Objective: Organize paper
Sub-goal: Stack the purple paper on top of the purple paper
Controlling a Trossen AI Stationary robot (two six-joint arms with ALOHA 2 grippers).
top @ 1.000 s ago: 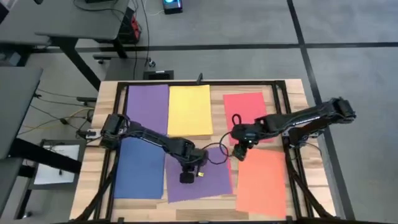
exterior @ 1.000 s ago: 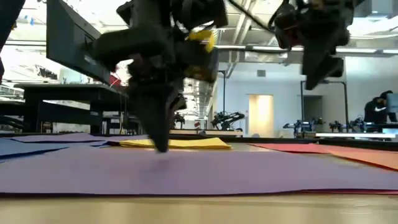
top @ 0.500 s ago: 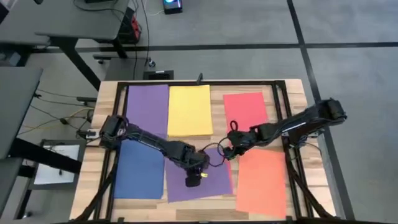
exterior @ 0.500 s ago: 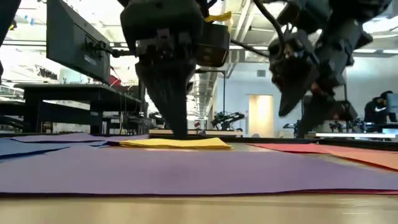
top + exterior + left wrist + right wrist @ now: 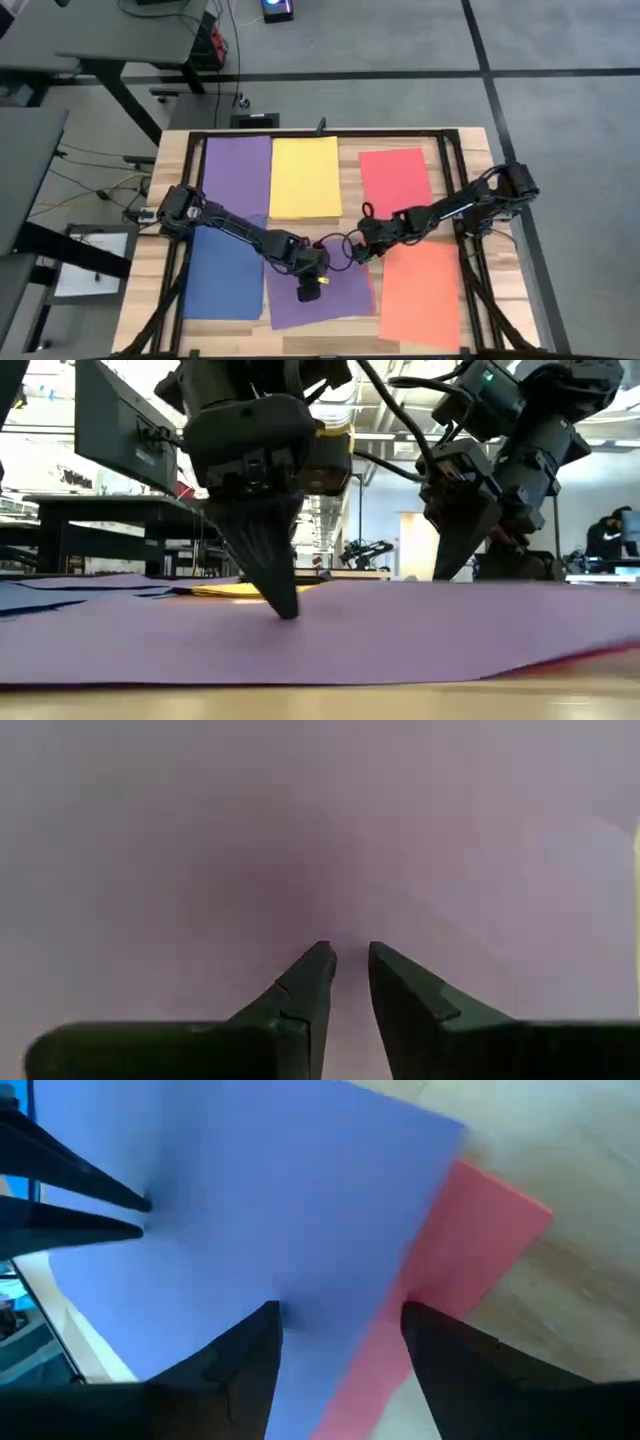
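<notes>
From above, the wooden table (image 5: 470, 150) carries sheets of paper: a purple sheet (image 5: 238, 172) and a yellow sheet (image 5: 305, 176) side by side at the far edge, a red-pink sheet (image 5: 393, 176) to their right, a blue sheet (image 5: 225, 275) at the near left, an orange-coral sheet (image 5: 420, 295) at the near right, and a second purple sheet (image 5: 340, 295) between those two. The left gripper (image 5: 309, 292) sits on this near purple sheet, and the right gripper (image 5: 362, 252) is at the sheet's far right corner. In the low view, the near purple sheet (image 5: 400, 630) fills the foreground; the left gripper (image 5: 285, 608) has its tip pressed down onto it, while the right gripper (image 5: 445, 572) meets the sheet's far edge. The left wrist view shows the left gripper (image 5: 347, 952) against purple paper, its fingers (image 5: 312, 970) nearly together with a narrow gap. The right wrist view shows the right gripper (image 5: 340, 1312) with fingers (image 5: 250, 1345) spread wide over a bluish-purple sheet (image 5: 270, 1210) lying on top of a pink one (image 5: 470, 1240).
</notes>
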